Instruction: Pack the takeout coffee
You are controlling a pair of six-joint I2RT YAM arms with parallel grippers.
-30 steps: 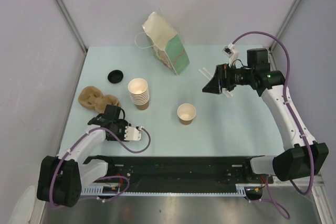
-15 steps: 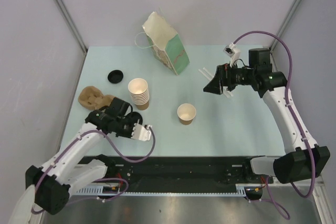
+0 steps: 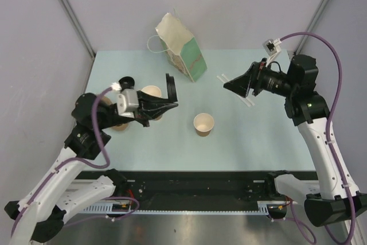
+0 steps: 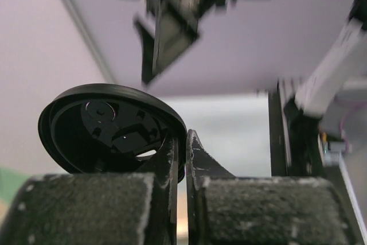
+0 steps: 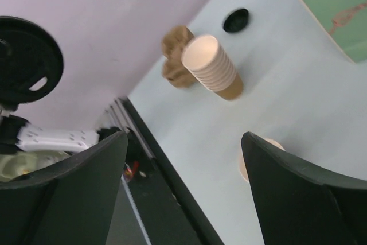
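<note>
The takeout coffee cup [image 3: 203,124] stands upright and lidless at the table's middle, cream inside; in the right wrist view its rim [image 5: 272,143] peeks from behind a finger. My left gripper [image 3: 167,94] is raised above the stack of cups and shut on the rim of a round black lid [image 4: 109,130], seen edge-on from above [image 3: 170,87]. That held lid also shows in the right wrist view [image 5: 26,61]. My right gripper [image 3: 232,85] is open and empty in the air, to the right of the cup and behind it.
A stack of nested brown cups [image 5: 213,68] stands left of the single cup, partly under my left gripper. A second black lid [image 3: 126,82] lies at back left. The pulp carrier [image 5: 174,55] lies at left. A green paper bag [image 3: 182,47] stands at the back.
My left arm has lifted from the table beside the carrier and swung up and right with the black lid. My right arm has risen and drawn back a little, still open.
</note>
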